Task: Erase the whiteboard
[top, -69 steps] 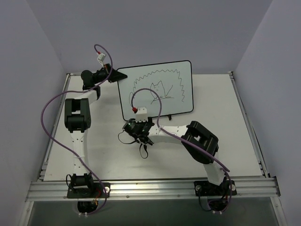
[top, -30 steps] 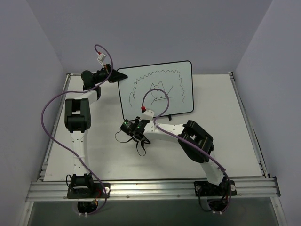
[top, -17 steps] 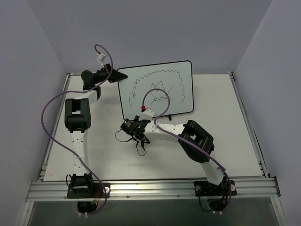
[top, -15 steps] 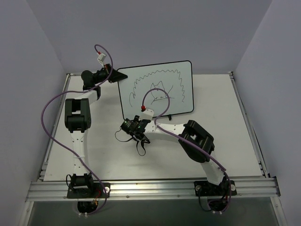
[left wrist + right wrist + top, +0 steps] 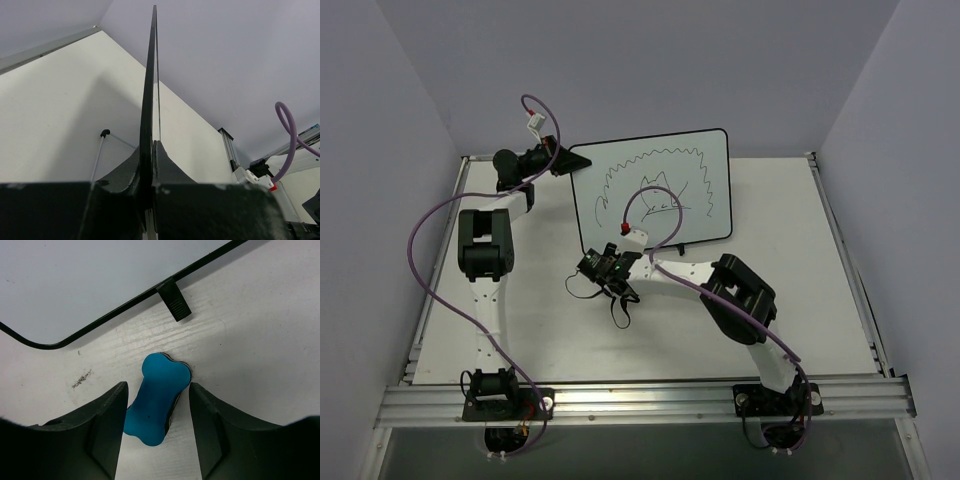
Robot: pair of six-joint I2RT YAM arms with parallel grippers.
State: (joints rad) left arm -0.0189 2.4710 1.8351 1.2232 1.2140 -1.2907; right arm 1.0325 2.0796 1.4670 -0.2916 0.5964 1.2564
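Whiteboard (image 5: 655, 170), a glossy white rectangle framed in thin black, is propped upright at the white table's (image 5: 800, 300) far middle, black scribbles (image 5: 660, 205) across it. Its left edge is pinched by the outstretched left gripper (image 5: 150, 150); the lowered right gripper's (image 5: 156, 385) jaws are parted astride a blue bone-shaped eraser (image 5: 157, 400).

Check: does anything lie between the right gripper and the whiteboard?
Only the blue eraser, on the table between the right gripper's open jaws, just short of the whiteboard's bottom edge.

whiteboard (image 5: 75, 285) cropped at top edge, blue eraser (image 5: 159, 395) partly behind tool finger (image 5: 107, 430)
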